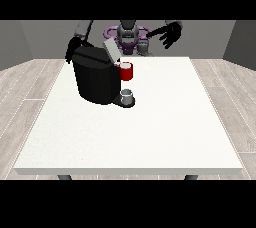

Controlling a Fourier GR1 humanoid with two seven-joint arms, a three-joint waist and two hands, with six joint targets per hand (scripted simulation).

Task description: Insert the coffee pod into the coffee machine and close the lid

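The black coffee machine [95, 79] stands on the left half of the white table [165, 122]. Its grey lid [111, 49] is tilted up and open. A red cylindrical part [127, 72] with a pale top sticks out at the machine's front; I cannot tell whether the coffee pod sits in it. Under it, a small grey cup [128, 94] rests on the machine's base. The hand at the view's left [71, 52] is low behind the machine's back corner and mostly hidden. The hand at the view's right [171, 33] is raised above the table's far edge with fingers spread, holding nothing.
The robot's torso [128, 34] stands behind the far edge of the table. Wooden floor surrounds the table on all sides. The machine takes up the far left part of the tabletop.
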